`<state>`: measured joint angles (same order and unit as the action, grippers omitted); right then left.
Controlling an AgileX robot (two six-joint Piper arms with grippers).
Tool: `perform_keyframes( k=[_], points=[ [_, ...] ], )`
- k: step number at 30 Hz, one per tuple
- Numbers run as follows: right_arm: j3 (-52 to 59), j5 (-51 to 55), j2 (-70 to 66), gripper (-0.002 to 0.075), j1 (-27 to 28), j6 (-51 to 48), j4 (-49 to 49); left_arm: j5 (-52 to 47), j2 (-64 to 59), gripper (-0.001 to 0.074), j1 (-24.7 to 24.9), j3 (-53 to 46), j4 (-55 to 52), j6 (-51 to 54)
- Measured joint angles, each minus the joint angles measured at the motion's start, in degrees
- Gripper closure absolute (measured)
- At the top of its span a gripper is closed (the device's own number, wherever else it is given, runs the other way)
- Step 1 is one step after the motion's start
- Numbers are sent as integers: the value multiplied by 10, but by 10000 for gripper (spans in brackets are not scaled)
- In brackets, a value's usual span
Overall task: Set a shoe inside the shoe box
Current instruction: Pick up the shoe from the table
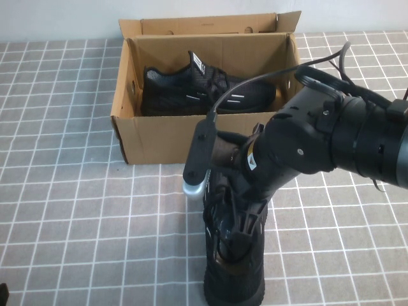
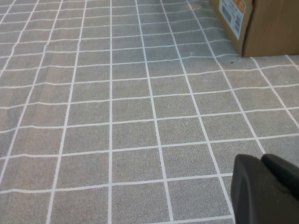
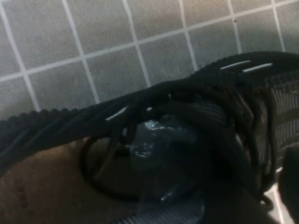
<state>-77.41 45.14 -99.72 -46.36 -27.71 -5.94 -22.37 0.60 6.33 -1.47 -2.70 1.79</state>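
The shoe to be packed lay on the grey-tiled desk just in front of the shoe box, its long axis running roughly straight away from the box's front wall, heel end nearest the camera. The right gripper hung directly over that shoe's collar and laces, so the shoe sat immediately beneath the jaws; whether they stood open or had closed on the collar could not be told, since the arm's bulk hid them from above and the right wrist view showed only laces, the dark opening and no fingertips. The matching sneaker already lay on its side inside the box against the far wall, leaving a free strip along the near wall. The lift would likely need to clear the box's front wall and turn the shoe crosswise to match the box's length. The left gripper, jaws shut and empty, was parked low over bare tiles, well away from the box corner, so the right arm was far nearer.
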Motion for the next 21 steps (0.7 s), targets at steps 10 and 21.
perform_keyframes(
  k=[10, 21],
  points=[
    [0, 8, 0, 622, 0, 2, 53, 0, 0, 736, 0, 0, 0, 0],
    [0, 58, 55, 730, 0, 33, 59, 0, 0, 736, 0, 0, 0, 0]
  ],
)
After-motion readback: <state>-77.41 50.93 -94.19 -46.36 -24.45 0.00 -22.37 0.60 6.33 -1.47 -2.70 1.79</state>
